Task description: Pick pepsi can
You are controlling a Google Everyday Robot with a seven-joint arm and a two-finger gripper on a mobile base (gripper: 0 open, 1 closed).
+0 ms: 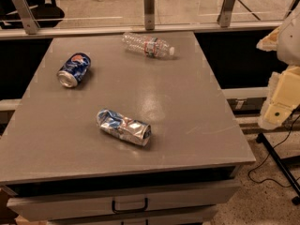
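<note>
The pepsi can [74,70] lies on its side at the table's left, toward the back. It is dark blue with a round red-white-blue logo, and its silver end faces the front left. My gripper [280,97] is a cream-coloured piece at the right edge of the camera view, off the table's right side. It is far from the can and holds nothing that I can see.
A crushed silver-blue can [123,126] lies near the middle front of the grey table [187,116]. A clear plastic bottle [148,45] lies on its side at the back. A glass railing [149,6] runs behind the table. Drawers [129,204] are below the front edge. A black stand and cable [276,158] are on the floor to the right.
</note>
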